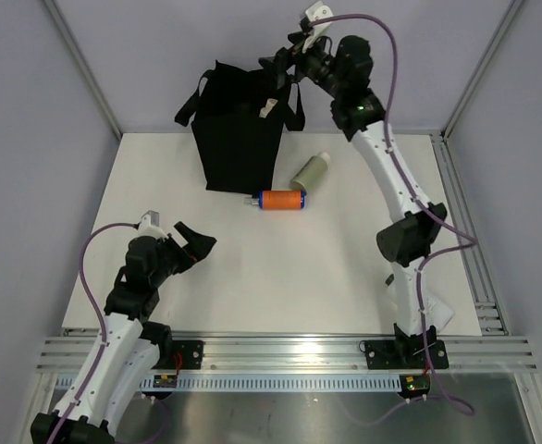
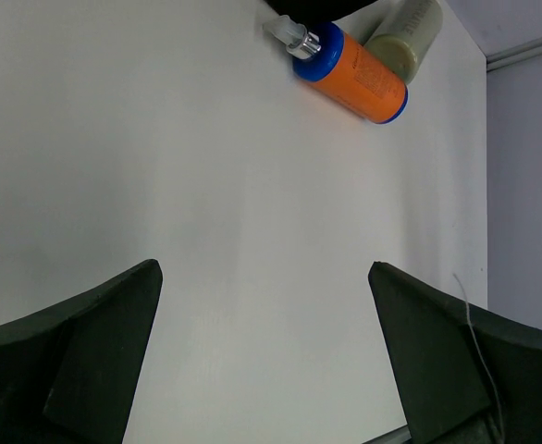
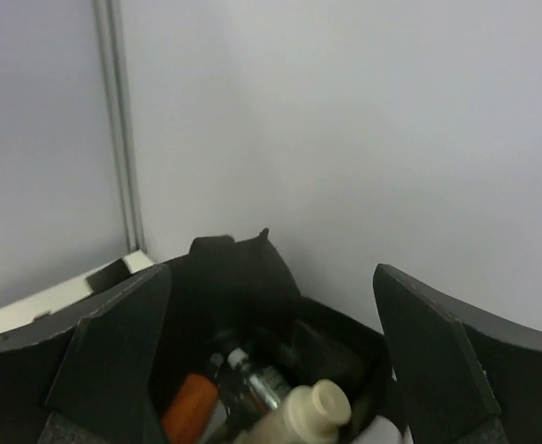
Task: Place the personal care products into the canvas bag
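The black canvas bag [image 1: 239, 129] stands upright at the back of the table. An orange bottle with blue ends [image 1: 280, 200] lies in front of it, and a sage green bottle [image 1: 311, 171] lies just to its right. Both also show in the left wrist view: the orange one [image 2: 350, 74] and the green one [image 2: 405, 32]. My left gripper [image 1: 192, 245] is open and empty, low over the table, well short of the bottles. My right gripper [image 1: 285, 65] is open and empty above the bag's mouth [image 3: 243, 268]. Inside lie an orange bottle [image 3: 190, 407], a clear bottle [image 3: 257, 379] and a cream bottle [image 3: 313, 412].
The white table [image 1: 252, 277] is walled by grey panels at the back and sides, with metal rails along the right edge [image 1: 461, 213] and the near edge. The bag's handles [image 1: 190, 106] hang off its top corners.
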